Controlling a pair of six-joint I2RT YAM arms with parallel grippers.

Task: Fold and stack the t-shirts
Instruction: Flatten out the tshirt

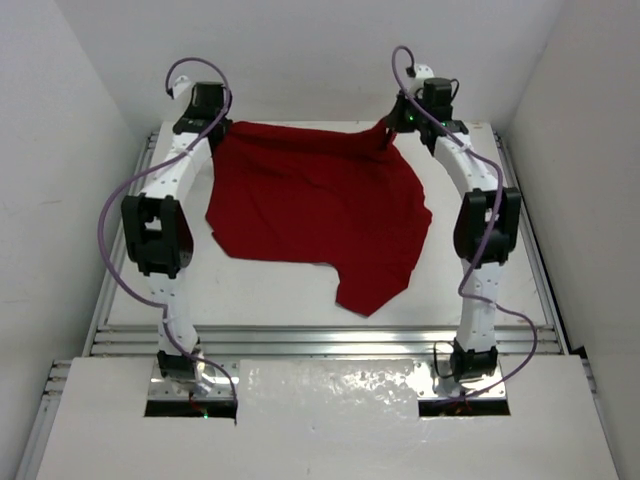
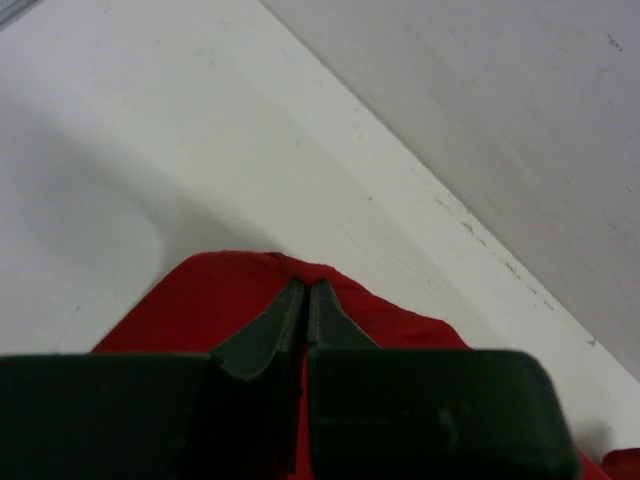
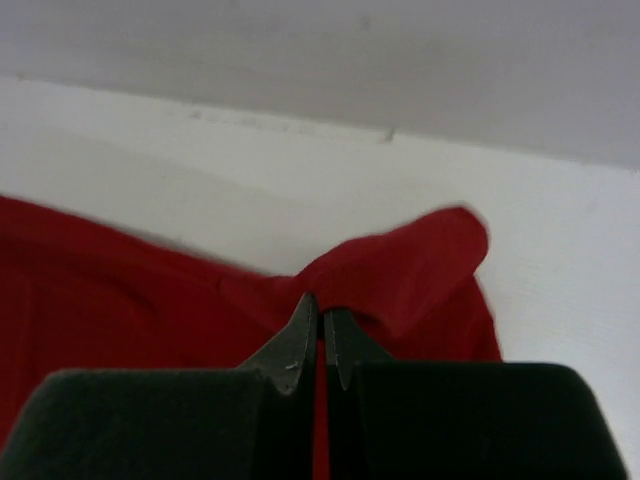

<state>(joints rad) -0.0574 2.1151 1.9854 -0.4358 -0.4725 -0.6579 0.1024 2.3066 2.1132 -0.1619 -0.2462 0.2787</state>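
Dark red t-shirt [image 1: 315, 215] is lying spread on the white tabletop [image 1: 270, 295], sitting toward the far side, with its far edge being held up at two corners. The left fingers [image 2: 268, 338] are pressing together on a peaked fold of red cloth at the far left corner. The right fingers [image 3: 291, 343] are clamping another raised bit at the far right corner, with a thin red strip showing in the slit between them. From the top camera only the right fingers are showing, as the left ones are hiding under the wrist, and the left arm [image 1: 165, 215] is covering part of the shirt's left edge. The right arm [image 1: 480, 220] is standing just beside the right edge. It is hard to tell whether the held edge is hem or shoulders. A tongue of cloth is sticking out at the near right, maybe a sleeve, but this can't be confirmed. Both wrist views are cutting off most of the shirt, and the black finger mounts are blocking the lower part. In the right wrist view a flap is curling over beside the fingers, hiding its underside. The grey wall [image 2: 500, 120] is running just behind the held corner.
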